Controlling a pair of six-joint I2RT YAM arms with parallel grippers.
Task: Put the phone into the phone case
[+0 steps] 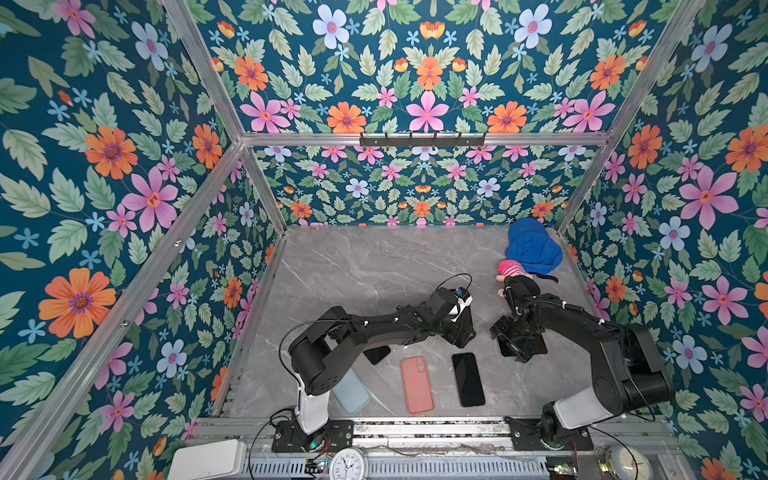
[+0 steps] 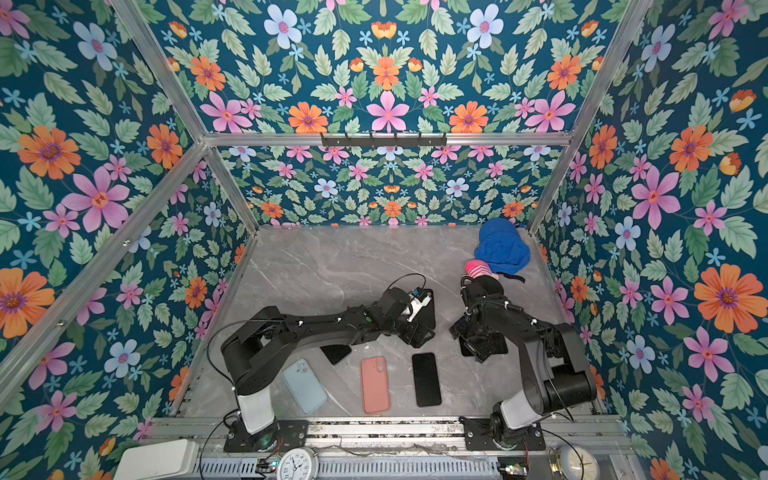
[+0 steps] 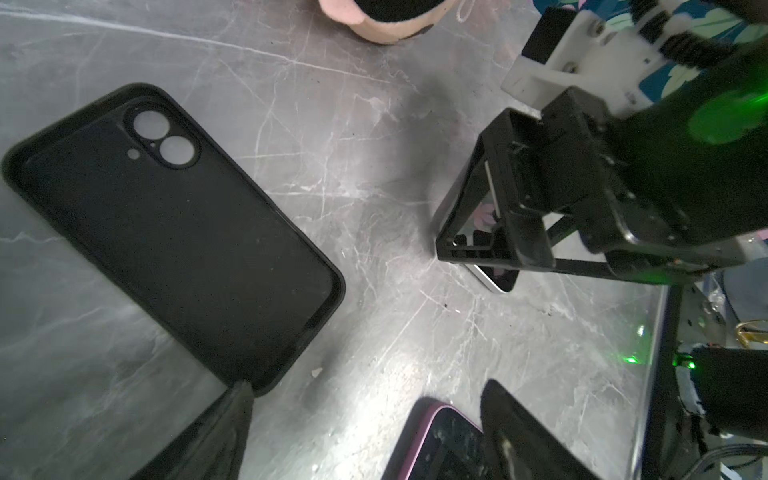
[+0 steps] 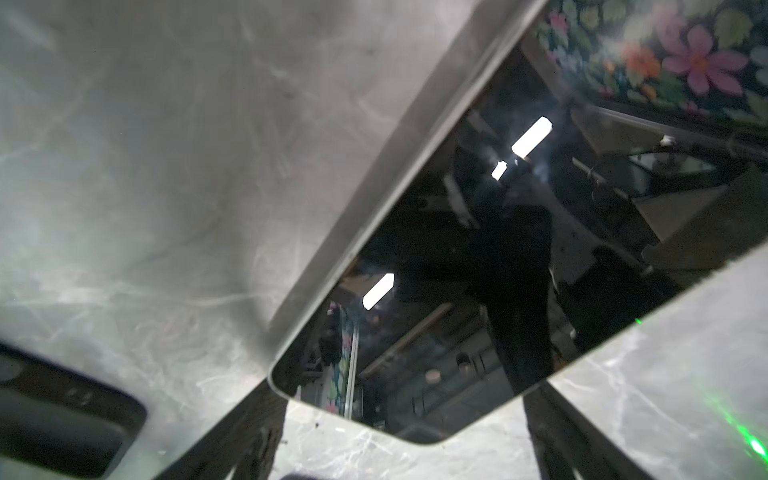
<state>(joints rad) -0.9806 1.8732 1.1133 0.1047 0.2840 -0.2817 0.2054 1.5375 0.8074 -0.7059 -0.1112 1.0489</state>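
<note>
The phone (image 4: 478,257) is mostly buried under the right gripper (image 1: 521,348) in both top views, on the table (image 3: 374,166) beside the phone case (image 3: 174,232). It's straddled by that gripper's fingers, but whether it's squeezed can't be told; the left gripper (image 3: 368,386) is hung over the case, jaws spread

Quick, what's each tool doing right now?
Left tool: open, holding nothing.
Right tool: straddling the phone; grip cannot be told.
</note>
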